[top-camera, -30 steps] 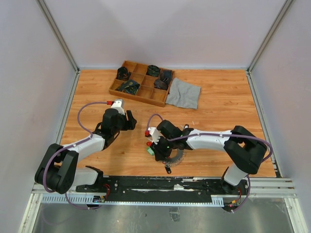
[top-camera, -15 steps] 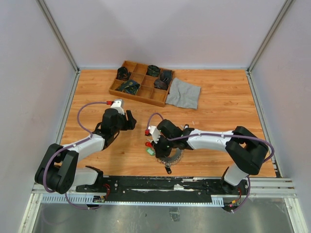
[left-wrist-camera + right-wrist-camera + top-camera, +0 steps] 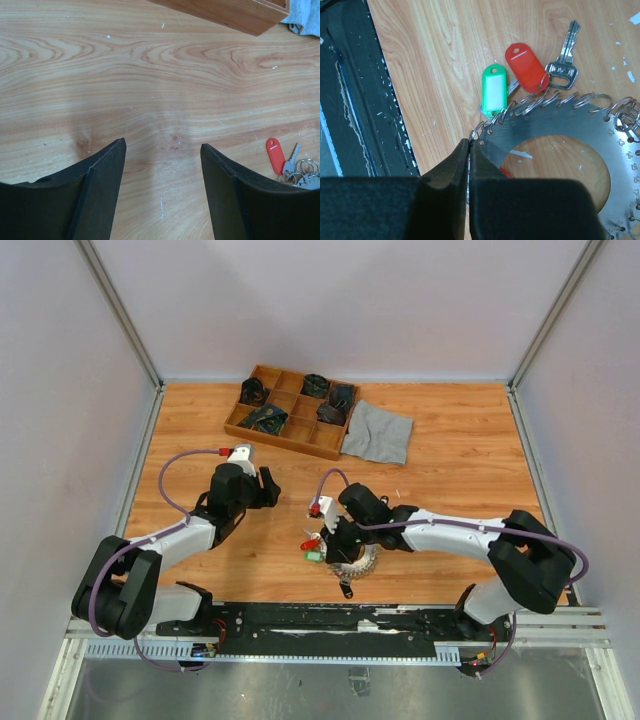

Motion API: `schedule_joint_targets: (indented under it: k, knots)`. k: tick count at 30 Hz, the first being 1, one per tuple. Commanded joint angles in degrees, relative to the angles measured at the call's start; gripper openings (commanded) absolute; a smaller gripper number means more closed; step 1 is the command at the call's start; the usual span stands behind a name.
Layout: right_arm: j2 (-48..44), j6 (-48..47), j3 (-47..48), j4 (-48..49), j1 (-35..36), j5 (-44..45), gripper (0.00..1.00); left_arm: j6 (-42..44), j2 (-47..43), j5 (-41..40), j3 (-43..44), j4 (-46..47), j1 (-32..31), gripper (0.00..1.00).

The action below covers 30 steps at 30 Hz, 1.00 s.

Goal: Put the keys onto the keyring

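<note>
Risk first: right gripper [image 3: 469,144] has its jaws pressed tight together at the rim of the keyring [image 3: 560,135], which lies flat on the table [image 3: 450,480] near the front rail. Can't tell if they nip anything. A poor pinch prob. lets the disc slip & shoves the keys [image 3: 565,52] beside it. Left gripper [image 3: 162,145] hangs wide, empty, well apart.

Count: 1 keyring, 1 green tag [image 3: 494,95], 1 red tag [image 3: 526,67], a red sliver under the disc, 1 key clear, 1 half-hidden.

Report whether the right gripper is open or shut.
Shut. The right gripper shows no gap between fingertips at the keyring rim; any pinch cannot be told.
</note>
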Motion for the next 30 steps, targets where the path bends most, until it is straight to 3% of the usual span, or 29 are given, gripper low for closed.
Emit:
schedule_joint_targets:
  k: [1, 13, 20, 30]
  knots:
    - [-3.8, -3.2, -1.9, 3.8, -1.2, -3.3, 0.01, -0.2, -0.1, -0.2, -0.2, 2.0, 0.6, 0.66]
    - [-18.7, -1.3, -14.0, 26.3, -5.5, -5.8, 0.01, 0.3, -0.6, 4.3, 0.0, 3.5, 0.7, 0.64]
    - [-26.7, -5.0, -15.4, 28.2, -5.8, -3.5, 0.01, 1.5, -4.7, 10.9, -0.2, 6.2, 0.6, 0.61]
    - [-39.4, -11.1, -17.3, 30.8, -5.8, -1.4, 0.01, 1.8, -18.8, 23.3, 0.0, 11.6, -0.5, 0.56]
